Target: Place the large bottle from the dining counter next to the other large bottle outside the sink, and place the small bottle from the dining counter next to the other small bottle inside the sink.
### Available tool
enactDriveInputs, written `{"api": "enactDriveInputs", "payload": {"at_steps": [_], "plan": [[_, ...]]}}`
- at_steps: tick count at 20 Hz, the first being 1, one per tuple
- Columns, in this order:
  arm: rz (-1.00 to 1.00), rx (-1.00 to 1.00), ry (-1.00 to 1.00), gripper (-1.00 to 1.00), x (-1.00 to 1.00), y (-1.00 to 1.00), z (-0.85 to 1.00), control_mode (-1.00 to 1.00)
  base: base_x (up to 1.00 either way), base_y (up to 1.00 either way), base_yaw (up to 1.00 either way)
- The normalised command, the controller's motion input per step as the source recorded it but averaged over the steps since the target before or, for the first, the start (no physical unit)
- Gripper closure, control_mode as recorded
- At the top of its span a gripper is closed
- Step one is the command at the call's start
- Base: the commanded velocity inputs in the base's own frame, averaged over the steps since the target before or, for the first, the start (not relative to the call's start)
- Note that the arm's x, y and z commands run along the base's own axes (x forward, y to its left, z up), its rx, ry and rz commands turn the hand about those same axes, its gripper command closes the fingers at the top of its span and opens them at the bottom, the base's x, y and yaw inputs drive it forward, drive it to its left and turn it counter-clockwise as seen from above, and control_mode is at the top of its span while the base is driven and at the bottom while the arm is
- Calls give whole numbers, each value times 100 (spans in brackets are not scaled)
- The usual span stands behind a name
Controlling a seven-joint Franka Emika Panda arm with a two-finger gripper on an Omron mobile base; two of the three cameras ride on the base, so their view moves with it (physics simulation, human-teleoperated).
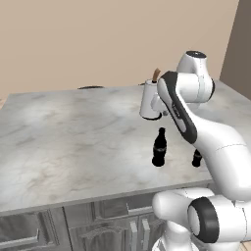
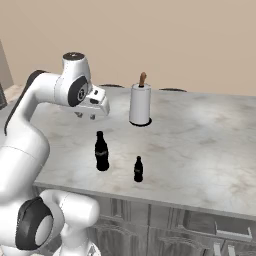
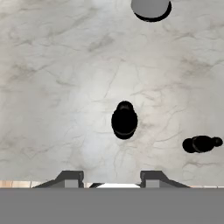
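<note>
Two dark bottles stand upright on the marble dining counter (image 1: 73, 132) near its front edge. The large bottle (image 1: 159, 147) (image 2: 101, 152) (image 3: 124, 120) is seen from above in the hand view, right under the hand. The small bottle (image 1: 196, 158) (image 2: 138, 169) (image 3: 201, 144) stands a short way to its right. My gripper (image 2: 85, 116) (image 3: 111, 175) hangs well above the large bottle and points down, open, with its fingertips wide apart and nothing between them. The sink is out of view.
A white paper towel roll (image 1: 149, 100) (image 2: 140, 105) (image 3: 151, 8) on a dark base stands behind the bottles, mid-counter. Grey cabinet fronts (image 1: 98, 225) run below the counter's front edge. A beige wall rises behind.
</note>
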Motion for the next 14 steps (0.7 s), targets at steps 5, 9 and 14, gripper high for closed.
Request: {"api": "enactDriveInputs", "payload": {"at_steps": [5, 9, 14], "plan": [[0, 0, -1, -100, -10, 0, -3, -100, 0, 0, 0], [0, 0, -5, -100, -25, 0, -8, -100, 0, 0, 0], [0, 0, -9, -100, -28, 0, -17, -100, 0, 0, 0]]}}
